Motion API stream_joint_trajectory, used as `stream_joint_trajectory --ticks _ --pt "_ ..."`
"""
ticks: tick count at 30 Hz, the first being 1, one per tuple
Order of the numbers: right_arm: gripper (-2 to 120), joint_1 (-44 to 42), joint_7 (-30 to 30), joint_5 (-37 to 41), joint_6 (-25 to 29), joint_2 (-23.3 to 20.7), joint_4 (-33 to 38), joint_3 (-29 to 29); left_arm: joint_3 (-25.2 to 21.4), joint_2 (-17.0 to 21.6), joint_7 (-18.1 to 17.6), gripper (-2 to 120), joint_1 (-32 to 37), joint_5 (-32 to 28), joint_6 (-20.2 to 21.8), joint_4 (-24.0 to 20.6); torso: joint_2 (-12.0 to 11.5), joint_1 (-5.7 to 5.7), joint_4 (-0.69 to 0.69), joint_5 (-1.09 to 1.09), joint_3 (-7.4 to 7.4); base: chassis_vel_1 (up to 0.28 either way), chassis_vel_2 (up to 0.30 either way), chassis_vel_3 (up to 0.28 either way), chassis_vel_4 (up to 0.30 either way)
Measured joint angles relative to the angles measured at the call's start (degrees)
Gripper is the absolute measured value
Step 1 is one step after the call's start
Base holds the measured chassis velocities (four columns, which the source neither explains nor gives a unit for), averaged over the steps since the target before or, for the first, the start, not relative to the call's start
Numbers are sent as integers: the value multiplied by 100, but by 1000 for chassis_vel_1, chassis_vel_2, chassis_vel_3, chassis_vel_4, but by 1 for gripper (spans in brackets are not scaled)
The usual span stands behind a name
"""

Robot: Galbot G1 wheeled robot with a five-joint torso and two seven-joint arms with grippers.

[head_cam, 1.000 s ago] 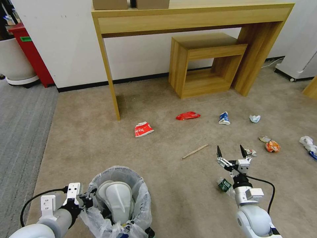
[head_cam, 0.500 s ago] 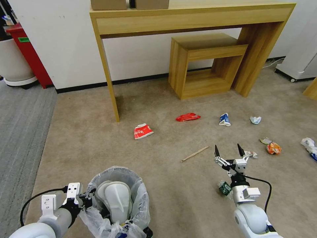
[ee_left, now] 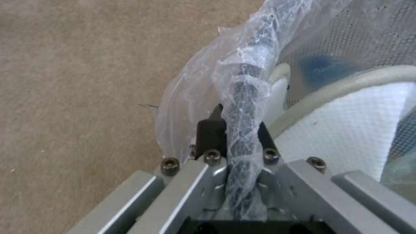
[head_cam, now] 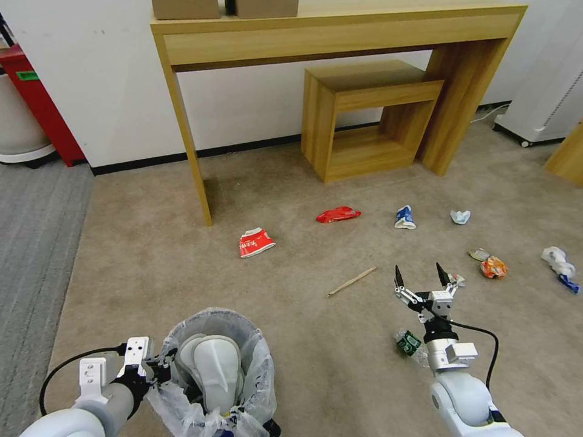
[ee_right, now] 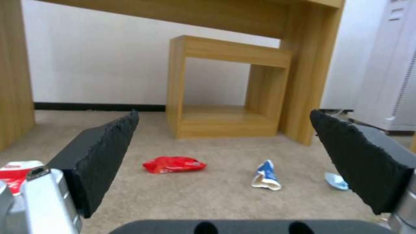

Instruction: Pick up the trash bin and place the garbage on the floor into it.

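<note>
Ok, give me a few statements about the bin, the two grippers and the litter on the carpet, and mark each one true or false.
1. The left gripper is clamped on the rim of the trash bin. True.
2. The right gripper holds the wooden stick. False: it is open and empty, and the stick lies on the carpet.
3. A white slipper sits inside the bin. True.
4. The red wrapper is already in the bin. False: it lies on the carpet near the small wooden stand.
5. A clear bottle lies by the right arm. True.
</note>
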Motion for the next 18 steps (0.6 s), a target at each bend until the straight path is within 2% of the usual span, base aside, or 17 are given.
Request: stream_joint_trajectory --ticks 18 --pt "100 166 103 -25 -50 -115 -151 -6 74 -33 7 0 -109 -55 -22 83 0 1 -4 -1 0 -70 -68 -70 -75"
